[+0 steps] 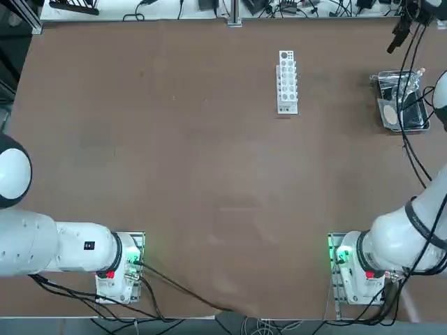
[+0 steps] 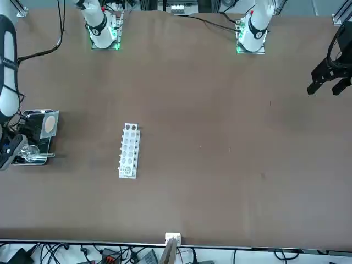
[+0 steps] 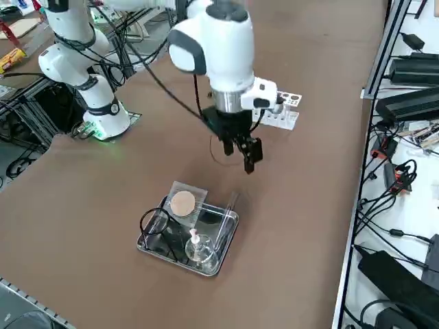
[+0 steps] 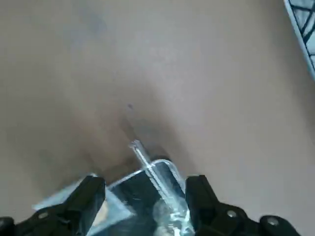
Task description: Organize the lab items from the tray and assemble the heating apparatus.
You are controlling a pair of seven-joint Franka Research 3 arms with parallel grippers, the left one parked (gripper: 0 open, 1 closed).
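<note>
The shiny metal tray [image 3: 223, 245] lies near the table's right edge [image 1: 383, 77] and holds the lab items. In it are a grey mesh square with a tan round centre [image 3: 182, 203], a thin black wire ring tripod [image 3: 154, 223], a small clear burner [image 3: 197, 248] and a glass rod [image 3: 225, 219]. My right gripper [image 3: 247, 154] hangs in the air above the tray's far side, pointing down. Its fingers stand open [image 4: 144, 184] with nothing between them. Below them the wrist view shows the tray's corner and the rod [image 4: 152, 172].
A white rack with rows of holes [image 1: 287, 82] lies on the brown table to the right of the tray in the front view [image 2: 129, 150]. Black cables trail from my right arm over the tray area [image 1: 412, 139]. The table's right edge runs close beside the tray.
</note>
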